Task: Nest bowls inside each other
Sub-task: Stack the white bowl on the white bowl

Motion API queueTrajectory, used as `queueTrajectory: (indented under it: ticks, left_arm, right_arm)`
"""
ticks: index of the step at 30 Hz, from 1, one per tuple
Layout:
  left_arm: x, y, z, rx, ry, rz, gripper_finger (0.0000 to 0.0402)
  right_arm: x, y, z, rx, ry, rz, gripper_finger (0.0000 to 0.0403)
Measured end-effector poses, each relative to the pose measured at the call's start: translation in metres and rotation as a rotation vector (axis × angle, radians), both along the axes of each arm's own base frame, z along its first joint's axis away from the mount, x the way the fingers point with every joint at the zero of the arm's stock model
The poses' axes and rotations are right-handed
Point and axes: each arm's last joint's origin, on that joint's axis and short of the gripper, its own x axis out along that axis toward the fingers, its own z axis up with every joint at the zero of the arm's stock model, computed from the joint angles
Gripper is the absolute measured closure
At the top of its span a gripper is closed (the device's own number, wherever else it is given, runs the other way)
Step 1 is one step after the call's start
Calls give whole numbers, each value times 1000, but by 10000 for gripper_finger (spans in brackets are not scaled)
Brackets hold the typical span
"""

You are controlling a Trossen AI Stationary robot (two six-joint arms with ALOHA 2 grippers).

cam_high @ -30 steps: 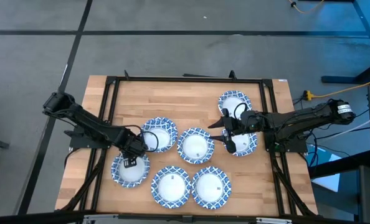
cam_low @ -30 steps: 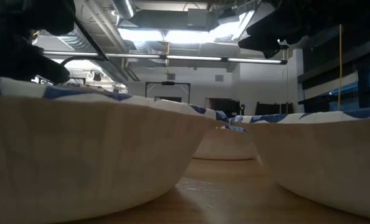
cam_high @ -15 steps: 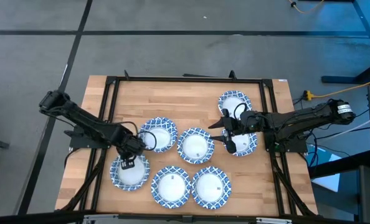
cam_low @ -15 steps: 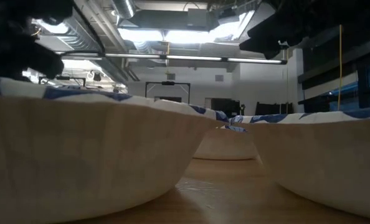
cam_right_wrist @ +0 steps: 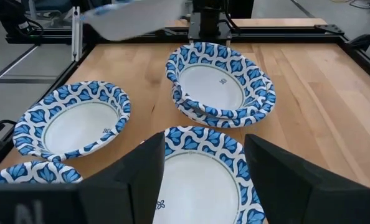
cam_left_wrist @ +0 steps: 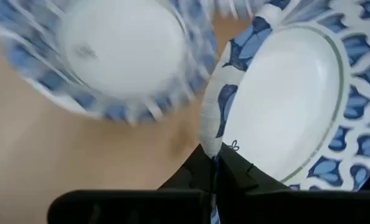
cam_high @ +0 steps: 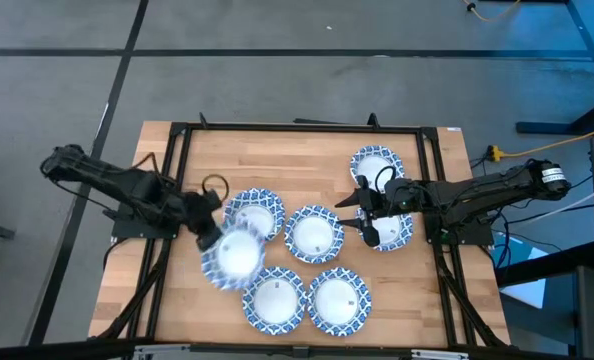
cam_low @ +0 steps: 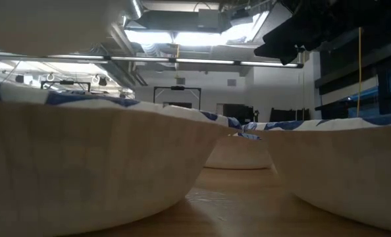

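Observation:
Several small bowls, white inside with blue-and-white patterned rims, sit on the wooden table. My left gripper is shut on one bowl, which hangs in the air just near of a two-bowl stack. Its pale underside shows in the low view. Single bowls rest on their bases at the middle, near the front edge, and at the far right. My right gripper is open. It hovers over the gap between the middle bowl and a right-hand bowl and touches nothing. My left gripper pinches the lifted bowl by its rim between the two fingers, one finger on the inner side of the wall and one on the outer. The fingers come from the table's left. The bowl is clear of the table and tilted.
A black metal frame runs around the tabletop. Bare wood lies along the far side and where the lifted bowl stood at the near left. In the low view, two near bowls fill the foreground.
My left gripper has lifted the near-left bowl clear of the table and carried it up and slightly right, toward the stacked bowls. The bowl now shows tilted and blurred. The left arm's elbow has drawn back toward the table's left. The right arm has kept still.

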Motion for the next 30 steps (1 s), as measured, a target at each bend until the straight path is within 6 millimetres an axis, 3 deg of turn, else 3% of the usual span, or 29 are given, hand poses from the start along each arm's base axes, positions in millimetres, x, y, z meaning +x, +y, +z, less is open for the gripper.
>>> queueTrajectory:
  ticks: [7, 11, 20, 30]
  left_arm:
    - [9, 22, -13, 80, 125, 176, 401]
    - [16, 33, -22, 124, 213, 183, 401]
    - [31, 54, -6, 72, -50, 187, 401]
    - [35, 81, -17, 77, 40, 320, 401]
  right_arm:
    - [0, 0, 0, 1, 0, -1, 182]
    - [0, 0, 0, 3, 0, -1, 182]
    - [0, 0, 0, 3, 1, -1, 182]
    - [0, 0, 0, -1, 4, 0, 182]
